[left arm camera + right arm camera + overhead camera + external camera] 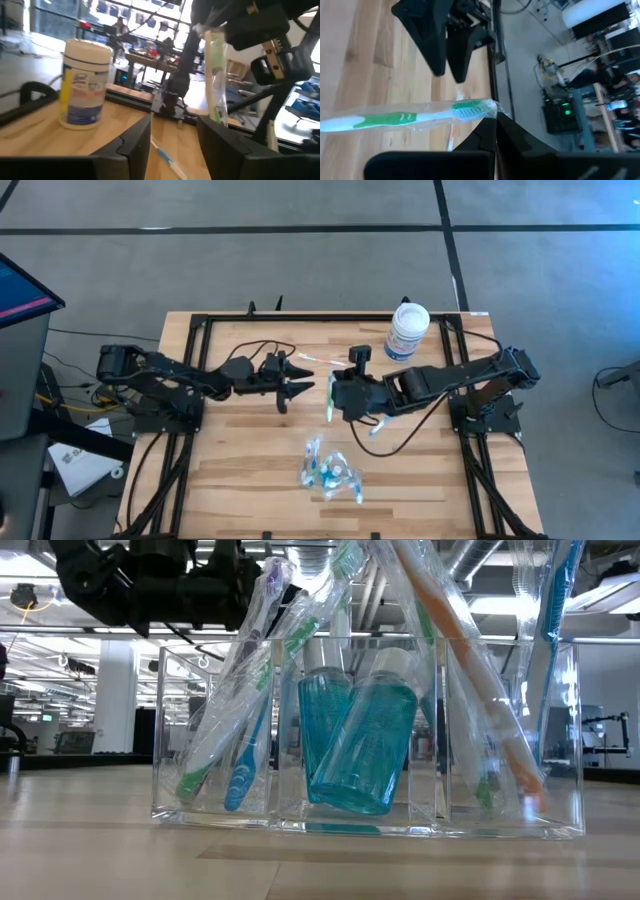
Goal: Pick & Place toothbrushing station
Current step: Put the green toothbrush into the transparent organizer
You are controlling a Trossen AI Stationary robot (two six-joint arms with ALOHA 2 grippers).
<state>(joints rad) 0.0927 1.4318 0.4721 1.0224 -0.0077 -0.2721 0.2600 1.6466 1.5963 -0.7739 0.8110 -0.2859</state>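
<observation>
A clear tray (330, 472) (560, 740) stands near the table's front edge, with several wrapped toothbrushes (250, 710) and a teal bottle (365, 740) leaning in it. At mid-table my right gripper (335, 395) (495, 122) is shut on a wrapped green-and-white toothbrush (395, 120) (216, 75). My left gripper (305, 388) (172, 137) stands open just to its left, pointing level at that toothbrush, its fingers (440, 40) apart from it. My right gripper pinches the wrapped toothbrush at its bristle end (487, 107) between its two shut fingers. The fingers slant down from the table's right. The brush hangs lifted clear of the table, its handle (350, 124) reaching away from the fingers.
A white tub with a blue label (408, 332) (85, 82) stands at the far right. A loose wrapped toothbrush (322, 360) (165, 157) lies on the table beyond the grippers. Black frame rails (190, 380) run along the table's sides.
</observation>
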